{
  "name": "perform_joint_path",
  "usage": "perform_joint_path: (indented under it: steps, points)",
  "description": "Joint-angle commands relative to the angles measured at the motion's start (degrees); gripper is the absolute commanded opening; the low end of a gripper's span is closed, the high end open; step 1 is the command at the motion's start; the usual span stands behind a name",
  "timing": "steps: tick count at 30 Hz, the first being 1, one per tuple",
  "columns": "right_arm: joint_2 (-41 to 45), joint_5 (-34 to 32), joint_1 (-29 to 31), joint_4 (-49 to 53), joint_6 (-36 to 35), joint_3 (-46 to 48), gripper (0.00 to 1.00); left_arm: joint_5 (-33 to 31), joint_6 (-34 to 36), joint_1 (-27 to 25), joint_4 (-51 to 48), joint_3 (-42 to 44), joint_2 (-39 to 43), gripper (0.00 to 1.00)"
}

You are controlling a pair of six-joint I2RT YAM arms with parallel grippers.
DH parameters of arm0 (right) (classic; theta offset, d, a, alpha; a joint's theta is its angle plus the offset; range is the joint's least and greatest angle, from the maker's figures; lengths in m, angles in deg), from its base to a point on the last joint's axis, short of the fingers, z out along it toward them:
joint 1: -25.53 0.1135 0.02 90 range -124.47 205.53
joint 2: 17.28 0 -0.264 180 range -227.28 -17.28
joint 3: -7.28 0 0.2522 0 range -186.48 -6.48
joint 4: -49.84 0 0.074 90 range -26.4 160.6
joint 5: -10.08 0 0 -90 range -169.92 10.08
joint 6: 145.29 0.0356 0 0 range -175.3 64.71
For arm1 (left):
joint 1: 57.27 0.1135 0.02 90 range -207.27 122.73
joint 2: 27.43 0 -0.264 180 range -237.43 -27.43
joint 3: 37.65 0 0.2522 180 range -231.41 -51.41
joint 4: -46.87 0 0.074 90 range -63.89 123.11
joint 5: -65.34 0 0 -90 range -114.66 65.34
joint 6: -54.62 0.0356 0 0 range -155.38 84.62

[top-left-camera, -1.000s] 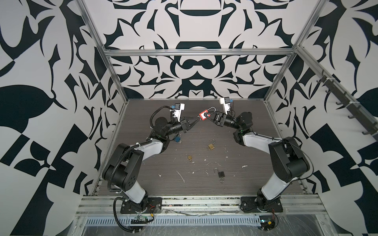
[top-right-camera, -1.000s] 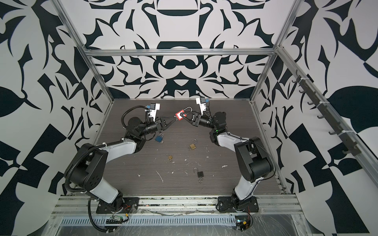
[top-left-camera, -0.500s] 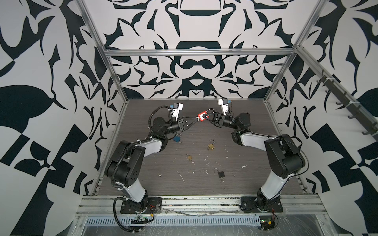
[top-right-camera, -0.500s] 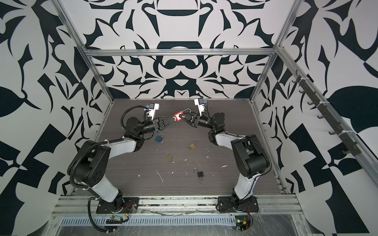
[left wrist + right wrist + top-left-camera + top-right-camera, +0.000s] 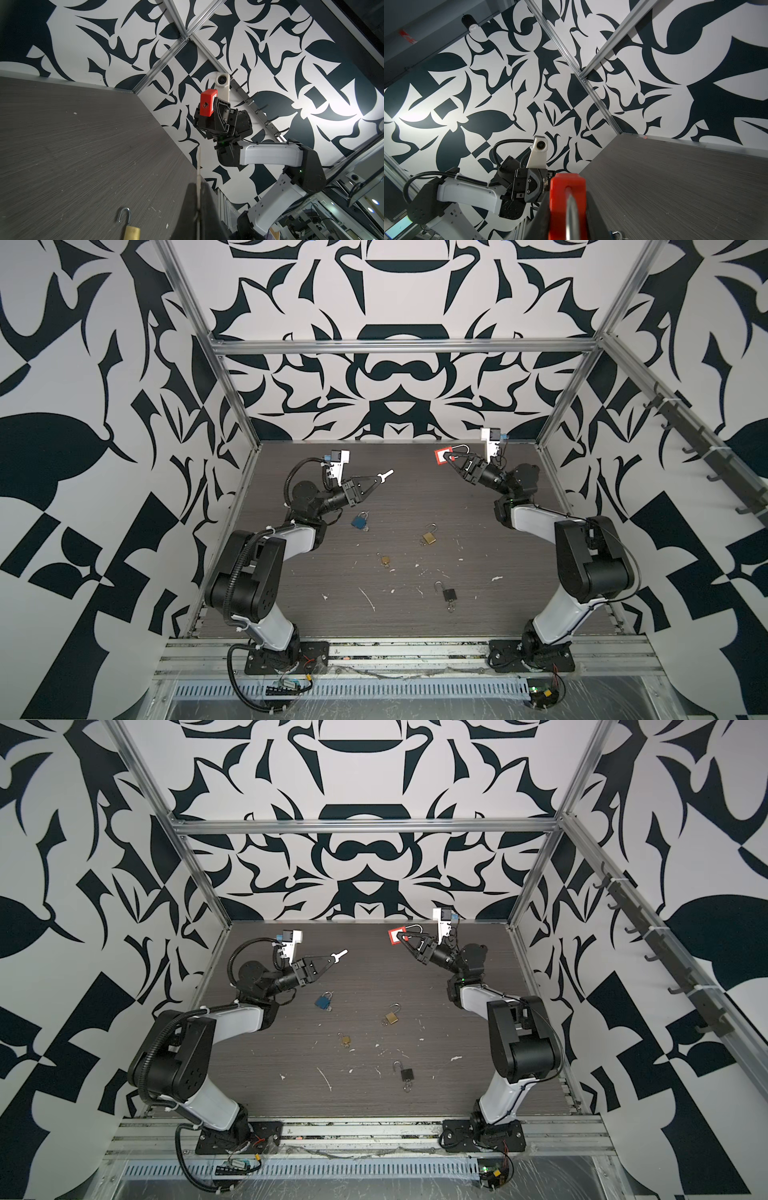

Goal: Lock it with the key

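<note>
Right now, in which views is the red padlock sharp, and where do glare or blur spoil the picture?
Left wrist view: the red padlock is sharp, the key is only a thin edge-on line, and glare whitens the wall. Right wrist view: the padlock is very near and blurred, with a second glare patch on the wall. Both top views: even light, no glare.

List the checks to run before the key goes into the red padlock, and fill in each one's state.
1. Hold on the key by the left gripper: ok, jaws shut on it.
2. Hold on the red padlock by the right gripper: ok.
3. The keyhole turned toward the key: ok, it faces the left wrist view.
4. Line-up of key tip and keyhole: cannot tell; they are well apart.
5. The shackle pushed home: cannot tell.
6. Space between key and padlock free: ok.
</note>
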Motion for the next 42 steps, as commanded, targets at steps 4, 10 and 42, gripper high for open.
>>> perform_joint_path:
  steps: [4, 10, 42]
  points:
    - [2.66, -1.26, 1.14, 13.75, -3.74, -1.55, 0.0, -3.74, 14.72, 1.71, -21.61, 0.34, 11.58, 0.0]
    - [3.15, -3.61, 3.58, 46.11, -18.86, -5.32, 0.0, -17.01, 42.82, 1.29, -62.34, -7.68, 23.78, 0.0]
    - [-32.21, -12.58, 15.88, 90.76, -32.04, -46.73, 0.08, -19.02, 48.52, 1.27, -66.86, -6.65, 26.92, 0.0]
